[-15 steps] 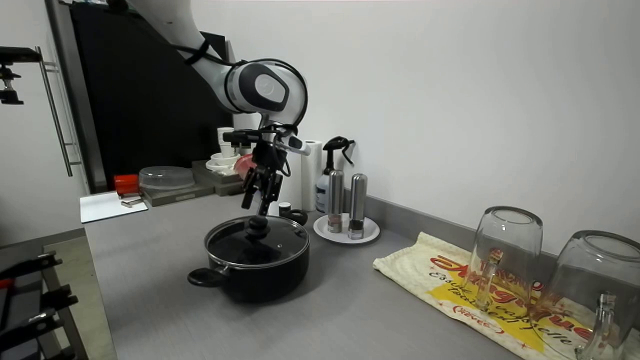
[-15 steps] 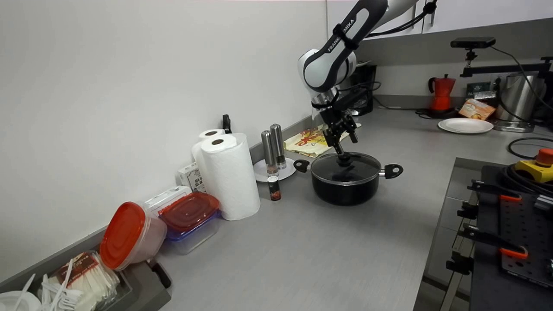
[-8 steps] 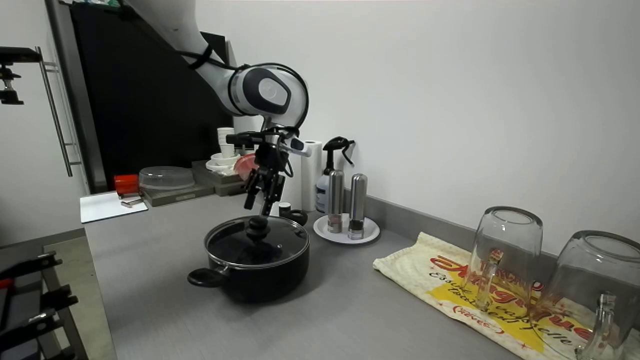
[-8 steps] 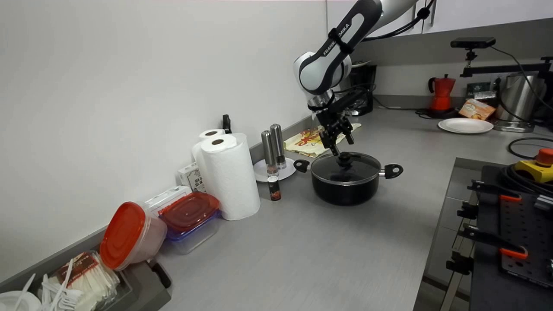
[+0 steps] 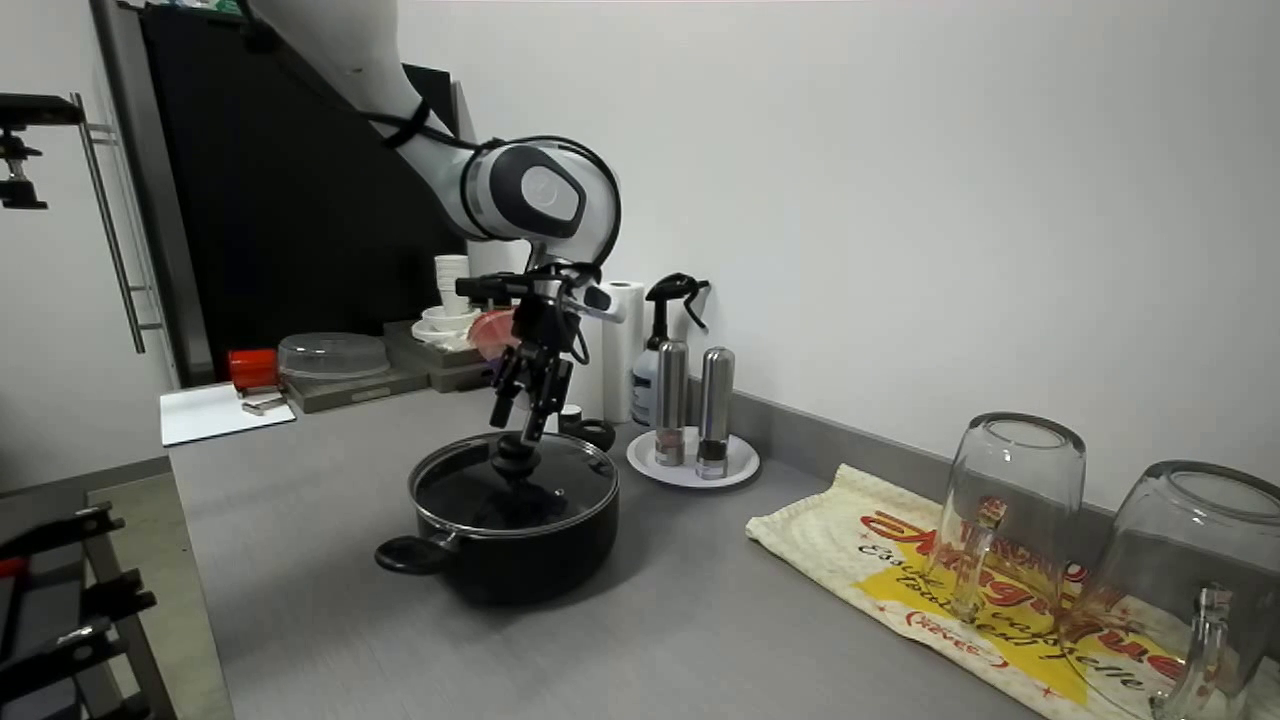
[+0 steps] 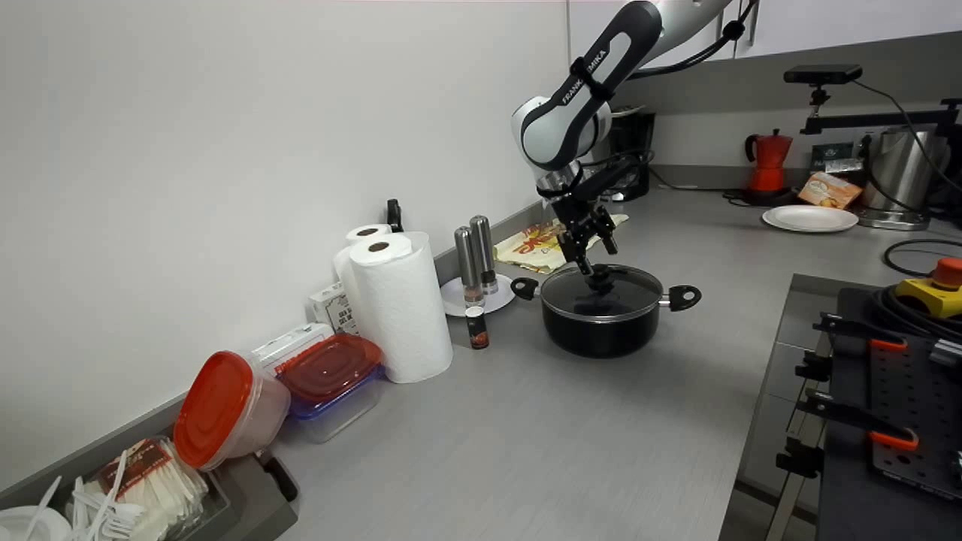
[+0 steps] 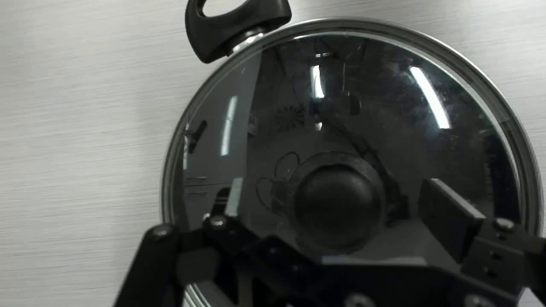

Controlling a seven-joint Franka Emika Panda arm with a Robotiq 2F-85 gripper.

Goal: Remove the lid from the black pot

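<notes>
The black pot (image 5: 530,570) stands on the counter and also shows in an exterior view (image 6: 601,338). The dark glass lid (image 5: 570,495) with its steel rim lies on it; it fills much of the wrist view (image 7: 384,102). Its black knob (image 5: 515,460) sits at the centre. My gripper (image 5: 516,430) is tilted just above the lid at the knob, as an exterior view (image 6: 599,261) also shows. In the wrist view the knob (image 7: 337,204) lies between the spread fingers (image 7: 445,221), with a gap on each side. Nothing is held.
A white plate (image 5: 640,470) with steel mills (image 5: 716,410) stands near the pot by the wall. A small spice jar (image 6: 476,327) and a paper roll (image 6: 406,315) stand nearby. Glass jugs (image 5: 1010,510) stand on a cloth (image 5: 850,520). The counter edge (image 6: 751,436) runs along one side.
My gripper has come slightly lower over the second and shifted a little toward the wall beside the knob. The pot and lid have not moved.
</notes>
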